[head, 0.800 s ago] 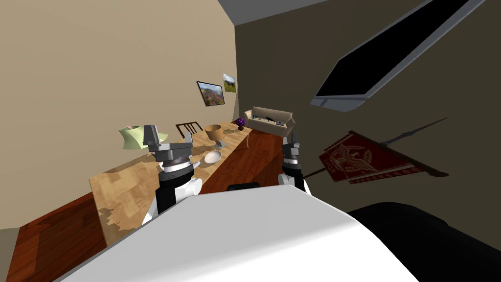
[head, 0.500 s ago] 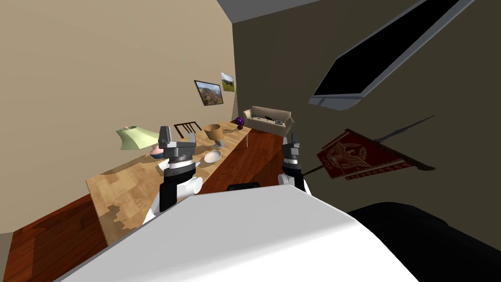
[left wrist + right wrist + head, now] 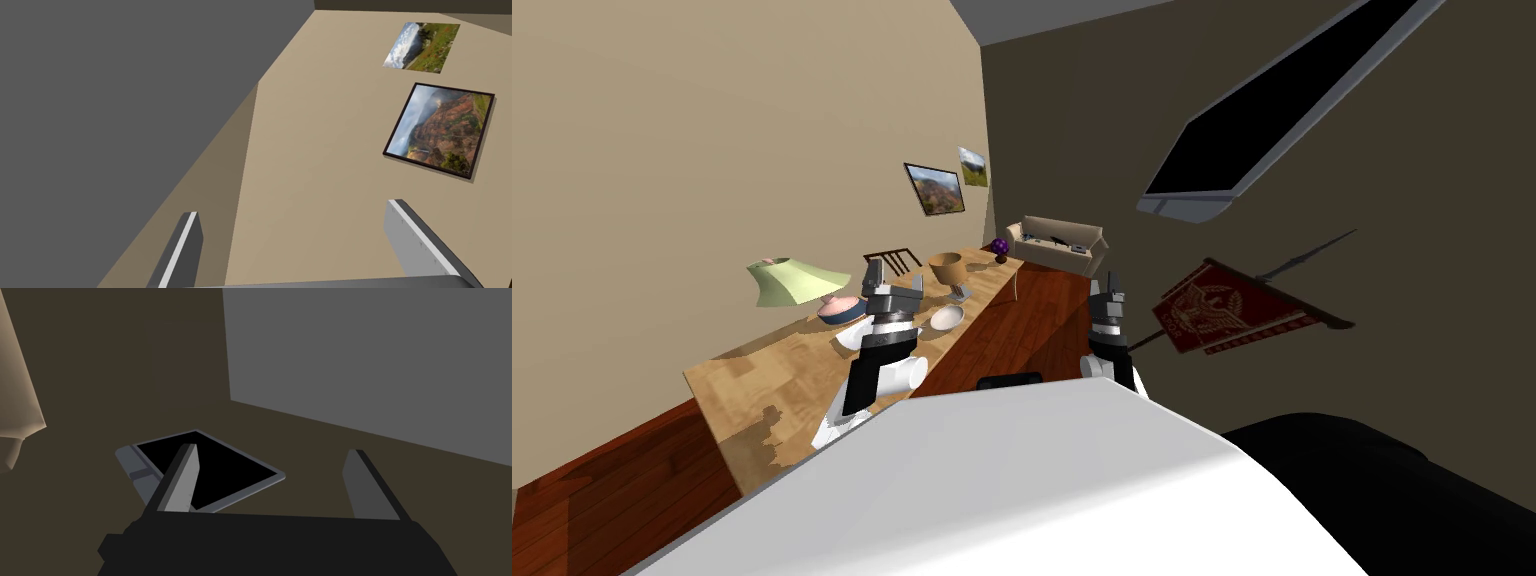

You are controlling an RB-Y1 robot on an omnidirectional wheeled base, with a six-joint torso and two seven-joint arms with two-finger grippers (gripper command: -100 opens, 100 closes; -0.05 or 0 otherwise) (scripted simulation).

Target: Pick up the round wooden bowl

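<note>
1. The light wooden counter starts at the near left and runs away toward the far wall, with a red-brown plank floor on either side of it
2. The left end effector is raised above the middle of the counter. Its two fingers are spread wide with nothing between them
3. The right end effector is held up to the right of the counter, over the floor and well apart from everything on the counter. Its fingers are also spread and grip nothing
4. Just left of the left end effector, a lamp with a pale green shade stands on the counter on a pink and blue base
5. Just right of the left wrist, the shallow pale round bowl lies on the counter near its right edge
6. Beyond the bowl is a second lamp. Its shade is tan-brown and deep, and it sits upright on a small grey base toward the far part of the counter. It lies farther than the left end effector and slightly to its right, and neither end effector touches it
7. A dark chair shows behind the counter's left side, level with the tan-brown lamp, and a small purple thing sits at the counter's far end
8. Farthest off, a beige sofa stands past the counter. Two landscape pictures hang on the tan left wall, and a red banner hangs on the dark right wall
</note>
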